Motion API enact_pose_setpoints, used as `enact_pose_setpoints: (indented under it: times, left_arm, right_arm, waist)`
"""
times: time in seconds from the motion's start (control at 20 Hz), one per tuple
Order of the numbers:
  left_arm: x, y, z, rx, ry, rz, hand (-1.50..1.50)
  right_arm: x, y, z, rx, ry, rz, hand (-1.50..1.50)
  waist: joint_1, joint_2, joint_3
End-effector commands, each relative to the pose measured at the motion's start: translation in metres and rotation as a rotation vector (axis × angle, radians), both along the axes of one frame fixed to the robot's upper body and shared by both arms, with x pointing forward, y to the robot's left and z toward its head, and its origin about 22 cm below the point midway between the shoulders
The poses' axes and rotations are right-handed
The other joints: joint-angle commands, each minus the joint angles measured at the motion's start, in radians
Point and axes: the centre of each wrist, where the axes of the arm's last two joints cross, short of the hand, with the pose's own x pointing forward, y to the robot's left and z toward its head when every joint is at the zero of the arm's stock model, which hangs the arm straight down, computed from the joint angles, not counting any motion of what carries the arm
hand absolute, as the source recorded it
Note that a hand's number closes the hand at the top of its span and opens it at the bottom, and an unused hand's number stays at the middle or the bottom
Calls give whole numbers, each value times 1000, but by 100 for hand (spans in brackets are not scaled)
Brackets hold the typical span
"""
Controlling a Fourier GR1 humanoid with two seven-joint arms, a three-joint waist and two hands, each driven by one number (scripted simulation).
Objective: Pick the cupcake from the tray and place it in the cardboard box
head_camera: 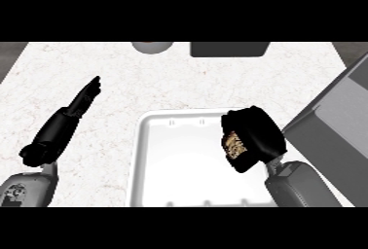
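The right hand (253,138) curls around the crumbly brown cupcake (233,144) over the glossy white rectangular tray (155,160). The left hand (75,109) rests straight-fingered on the speckled marble counter (179,82).

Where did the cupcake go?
The cupcake is in the right hand, whose fingers curl round it over the right edge of the white tray, close to the grey box on the right.

The tray (155,160) sits at the counter's (179,78) six o'clock. At its three o'clock edge the right hand (251,136) curls round the cupcake (233,144); the cardboard box (338,121) stands beyond. The left hand (68,121) lies at nine o'clock.
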Motion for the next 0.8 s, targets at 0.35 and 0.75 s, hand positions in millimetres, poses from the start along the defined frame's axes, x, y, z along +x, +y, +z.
enact_pose_setpoints:
  times: [0.35, 0.75]
  left_arm:
    - [-1, 10, 0, 5, -7, 28, 0]
    - [19, -20, 9, 6, -8, 13, 0]
  right_arm:
    - [-38, -38, 98, 170, -318, -216, 150]
    - [-5, -109, 142, 340, -368, -570, 150]
  waist:
    - [-14, -2, 0]
    - [-4, 6, 1]
